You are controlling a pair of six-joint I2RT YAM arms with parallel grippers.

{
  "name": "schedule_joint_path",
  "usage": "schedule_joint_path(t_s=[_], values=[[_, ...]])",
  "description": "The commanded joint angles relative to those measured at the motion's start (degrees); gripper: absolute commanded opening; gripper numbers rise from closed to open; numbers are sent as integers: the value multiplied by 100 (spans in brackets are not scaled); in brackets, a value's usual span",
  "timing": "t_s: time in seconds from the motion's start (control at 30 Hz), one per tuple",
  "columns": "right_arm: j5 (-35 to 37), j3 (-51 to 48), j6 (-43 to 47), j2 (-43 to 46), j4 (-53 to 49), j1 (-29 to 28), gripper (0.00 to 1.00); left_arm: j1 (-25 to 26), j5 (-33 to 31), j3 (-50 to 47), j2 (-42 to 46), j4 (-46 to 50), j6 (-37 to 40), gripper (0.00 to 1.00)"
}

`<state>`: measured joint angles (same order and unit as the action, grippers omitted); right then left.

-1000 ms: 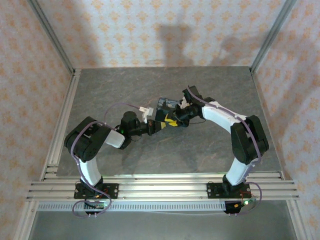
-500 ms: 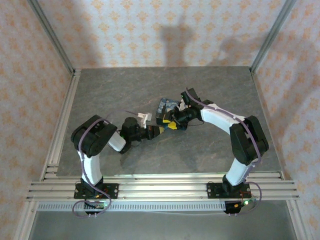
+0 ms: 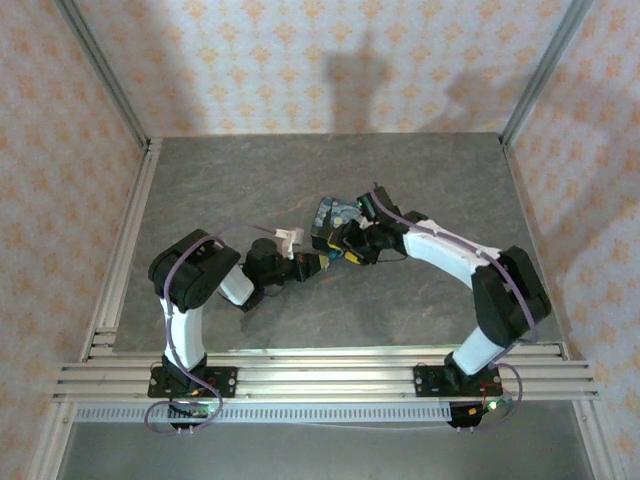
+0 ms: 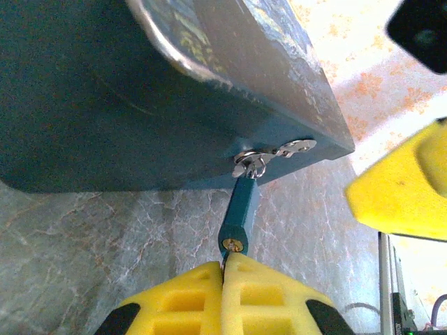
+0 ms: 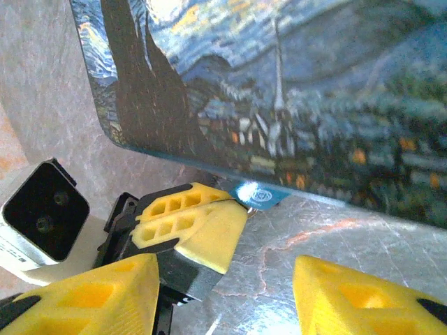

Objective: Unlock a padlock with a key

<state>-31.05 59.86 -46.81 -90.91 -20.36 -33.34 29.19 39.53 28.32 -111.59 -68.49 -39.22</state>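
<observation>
Key [image 4: 225,254]: barely visible sliver at the padlock [image 4: 241,206] keyhole, pinched in left gripper [image 4: 225,264], jaws tight together. Padlock hangs at lower front edge of box [image 4: 140,91]. Right gripper [image 5: 223,279] roughly half open, empty, close beside. Bare table [image 3: 220,190] all round.

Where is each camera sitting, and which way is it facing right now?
Top external: above and behind the bases, looking down on the table; both arms, the left gripper and right gripper meeting at the box.
Left wrist: low, facing the box's side and its padlock; own shut fingers pinch the key.
Right wrist: close, facing the box's printed face; own open fingers frame it.
Shared: each wrist view catches the other gripper's yellow finger.
</observation>
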Motion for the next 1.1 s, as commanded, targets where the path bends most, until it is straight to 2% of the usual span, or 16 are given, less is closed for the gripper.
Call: schedule_joint_path(t_s=[0.0,0.27,0.77,1.07], values=[[1022,-300,-504,213,383,-251,54,116,-342,-72,76,65,-2,0],[1578,-889,-1303,285,1116,-602,55,250,-735,-252,154,20,-112,0],[1560,-932,-1577,-153,1658,-672,53,542,-1034,-221,173,28,-234,0],[2191,-957,-1431,-172,1662,-828,47,570,-1026,-212,173,30,-286,0]])
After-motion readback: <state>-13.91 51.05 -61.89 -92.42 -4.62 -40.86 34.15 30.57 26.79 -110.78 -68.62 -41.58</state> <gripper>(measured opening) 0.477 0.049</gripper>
